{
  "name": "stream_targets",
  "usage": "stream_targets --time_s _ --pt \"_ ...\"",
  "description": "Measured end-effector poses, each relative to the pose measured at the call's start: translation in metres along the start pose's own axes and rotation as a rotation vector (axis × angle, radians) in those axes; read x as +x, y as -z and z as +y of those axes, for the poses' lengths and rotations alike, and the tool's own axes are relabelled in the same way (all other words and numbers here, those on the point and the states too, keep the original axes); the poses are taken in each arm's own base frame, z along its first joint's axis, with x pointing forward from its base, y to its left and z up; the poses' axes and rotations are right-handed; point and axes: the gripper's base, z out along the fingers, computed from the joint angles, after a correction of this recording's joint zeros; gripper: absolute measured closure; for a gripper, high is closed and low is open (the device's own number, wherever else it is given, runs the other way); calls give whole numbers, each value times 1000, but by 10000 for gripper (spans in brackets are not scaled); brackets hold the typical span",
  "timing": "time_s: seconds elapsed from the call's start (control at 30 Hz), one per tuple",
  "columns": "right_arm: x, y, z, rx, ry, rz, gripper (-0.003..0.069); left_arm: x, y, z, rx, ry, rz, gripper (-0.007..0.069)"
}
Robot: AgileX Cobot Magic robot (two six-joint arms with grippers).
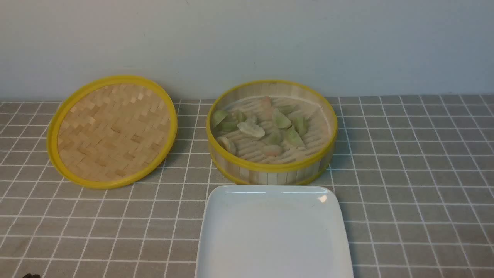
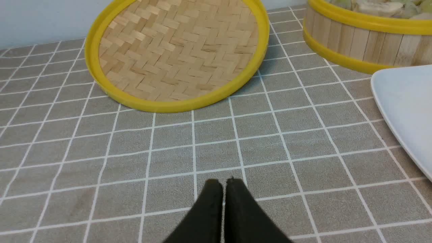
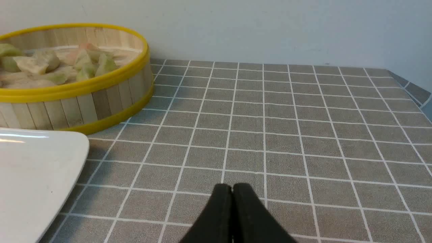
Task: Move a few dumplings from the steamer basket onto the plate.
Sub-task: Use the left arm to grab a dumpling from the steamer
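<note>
Frontally, pale green, cream and pinkish pleated dumplings (image 1: 266,129) are seen inside the round yellow-rimmed bamboo steamer basket (image 1: 270,168); the glossy white square plate (image 1: 270,231) is bare, so nothing is judged transferred. At the left wrist, the left gripper (image 2: 224,184) is shown with its jaws closed and empty. At the right wrist, the right gripper (image 3: 232,187) is shown likewise.

- The basket (image 1: 270,175) has walls and floor of pale bamboo slats, matt, with smooth yellow rims.
- The lid (image 1: 112,131) is woven bamboo strip, dry and matt, set in a smooth yellow rim.
- The plate (image 1: 270,231) is smooth, glossy white and catches bright highlights.
- The dumplings (image 1: 251,129) have soft, slightly translucent skins.
- The bench (image 1: 405,173) has a grey, matt, finely grained cover with white grid lines.
- The left claw (image 2: 222,184) and right claw (image 3: 232,189) are matt black.
</note>
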Motion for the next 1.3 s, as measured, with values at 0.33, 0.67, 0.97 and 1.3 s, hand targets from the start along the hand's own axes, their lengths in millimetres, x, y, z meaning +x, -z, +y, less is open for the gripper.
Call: stream_targets --time_s 0.33,0.67,0.97,1.3 --pt "0 0 0 0 0 0 673 0 0 0 0 0 0 629" --pt "0 0 0 0 0 0 673 0 0 0 0 0 0 629" --pt "0 0 0 0 0 0 673 -1 0 0 1 5 -10 629" --pt "0 0 0 0 0 0 673 -38 8 6 3 328 -438 629"
